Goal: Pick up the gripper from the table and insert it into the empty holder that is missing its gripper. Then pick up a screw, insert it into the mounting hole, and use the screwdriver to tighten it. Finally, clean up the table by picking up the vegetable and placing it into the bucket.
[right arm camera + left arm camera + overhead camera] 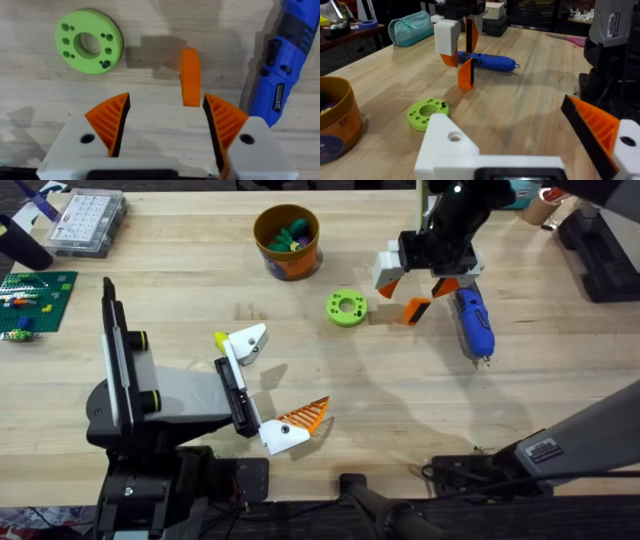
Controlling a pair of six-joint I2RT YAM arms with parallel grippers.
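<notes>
Orange-brown bucket [287,242] w/ green, yellow veg inside.

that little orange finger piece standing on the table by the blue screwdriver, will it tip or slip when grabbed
Probably tips easily: the piece stands upright on a narrow end. It looks like stiff, light plastic, so a nudge from one finger of the open right gripper could topple it. Its smooth faces might slip, though the ribbed pads should help.
</notes>
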